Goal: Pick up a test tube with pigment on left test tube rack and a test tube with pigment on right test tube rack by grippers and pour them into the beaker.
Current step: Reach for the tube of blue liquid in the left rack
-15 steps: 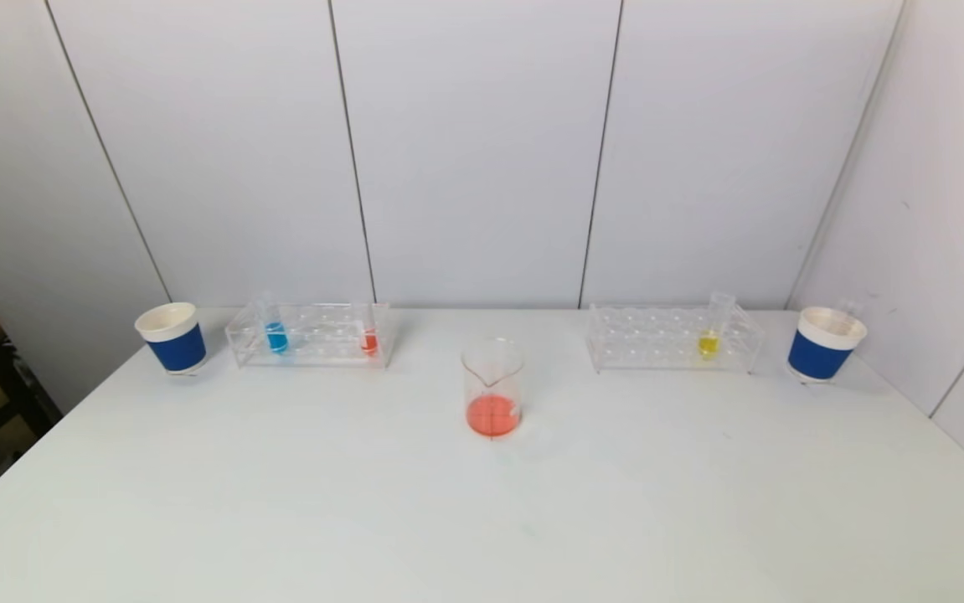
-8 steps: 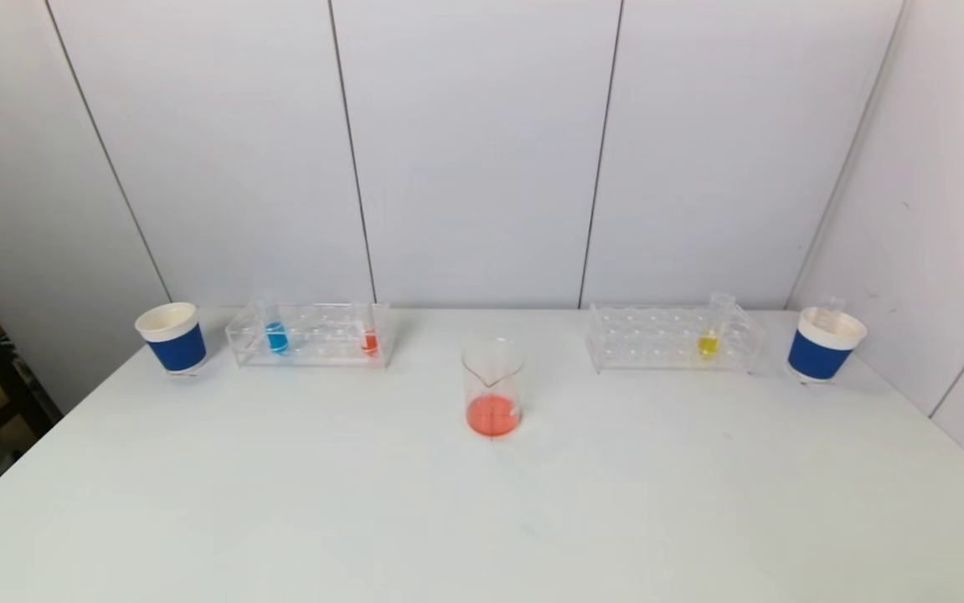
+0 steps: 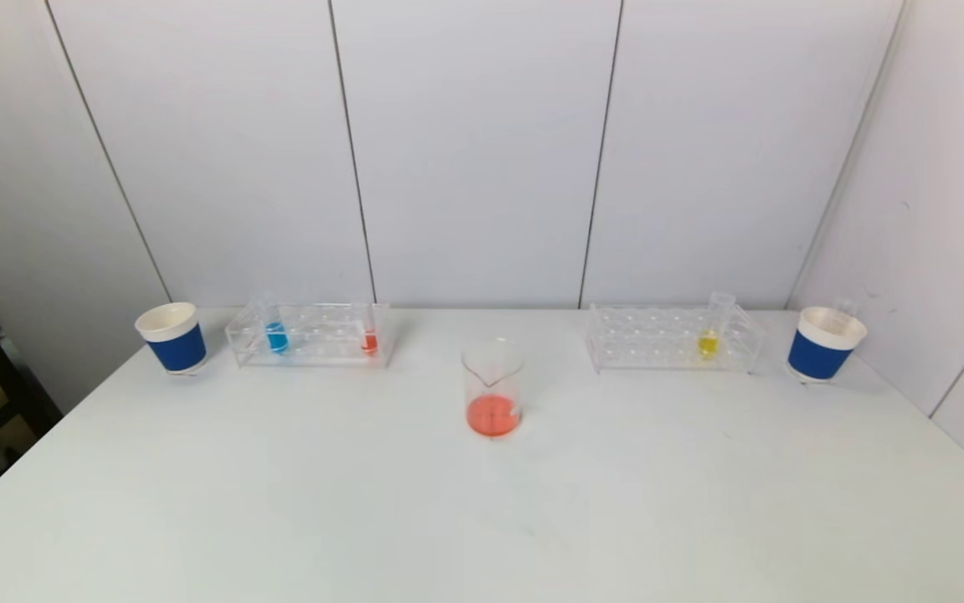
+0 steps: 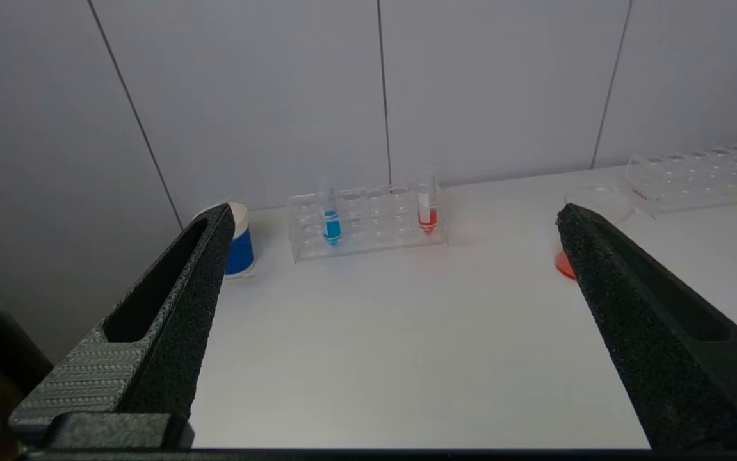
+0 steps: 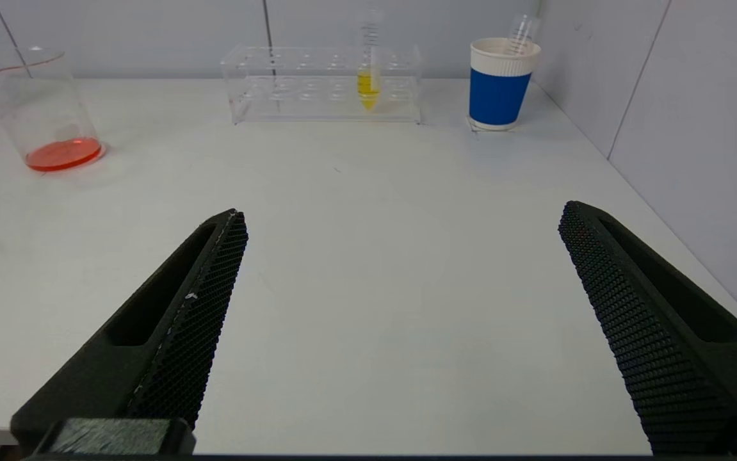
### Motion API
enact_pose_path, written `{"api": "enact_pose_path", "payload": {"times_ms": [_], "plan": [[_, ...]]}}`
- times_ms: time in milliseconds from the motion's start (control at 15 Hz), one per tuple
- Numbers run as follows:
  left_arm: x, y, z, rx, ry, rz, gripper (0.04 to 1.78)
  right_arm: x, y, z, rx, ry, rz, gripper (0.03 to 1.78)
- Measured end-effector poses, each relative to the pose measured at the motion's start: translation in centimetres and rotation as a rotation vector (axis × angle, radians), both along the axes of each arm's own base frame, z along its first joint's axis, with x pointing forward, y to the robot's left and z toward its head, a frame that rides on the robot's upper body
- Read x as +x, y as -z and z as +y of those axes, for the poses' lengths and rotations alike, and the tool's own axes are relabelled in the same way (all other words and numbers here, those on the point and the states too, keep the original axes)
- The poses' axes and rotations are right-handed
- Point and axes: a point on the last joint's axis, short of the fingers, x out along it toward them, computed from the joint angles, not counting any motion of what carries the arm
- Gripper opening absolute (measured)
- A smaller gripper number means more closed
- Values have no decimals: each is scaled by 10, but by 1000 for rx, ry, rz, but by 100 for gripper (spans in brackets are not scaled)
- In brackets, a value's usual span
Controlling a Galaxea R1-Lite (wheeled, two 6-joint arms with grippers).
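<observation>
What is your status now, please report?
Left gripper and right gripper open, empty, short of the racks. Blue tube, red tube, yellow tube racked. Beaker holds orange-red liquid. Path clear.

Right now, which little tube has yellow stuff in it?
The yellow tube, standing alone in the right rack. The blue tube and red tube stand in the left rack.

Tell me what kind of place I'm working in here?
Probably a mock chemistry-lab bench: a white table against plain wall panels, with clear test tube racks holding tubes of coloured liquid and a glass beaker with red liquid.
</observation>
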Motion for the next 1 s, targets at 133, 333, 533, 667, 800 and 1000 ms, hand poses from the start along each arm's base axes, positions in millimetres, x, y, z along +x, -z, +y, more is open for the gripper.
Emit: {"api": "enact_pose_path", "payload": {"times_ms": [133, 333, 533, 667, 800, 1000], "plan": [[21, -22, -1, 2, -6, -8, 176, 0, 0, 0, 0, 0, 0, 177], [54, -40, -1, 2, -60, 39, 176, 0, 0, 0, 0, 0, 0, 177], [84, -43, -1, -11, -137, 106, 176, 0, 0, 0, 0, 0, 0, 177], [98, -44, -2, -14, -123, 95, 176, 0, 0, 0, 0, 0, 0, 177], [111, -44, -4, -14, -72, 43, 176, 0, 0, 0, 0, 0, 0, 177], [136, -33, -6, -12, -45, 52, 176, 0, 0, 0, 0, 0, 0, 177]]}}
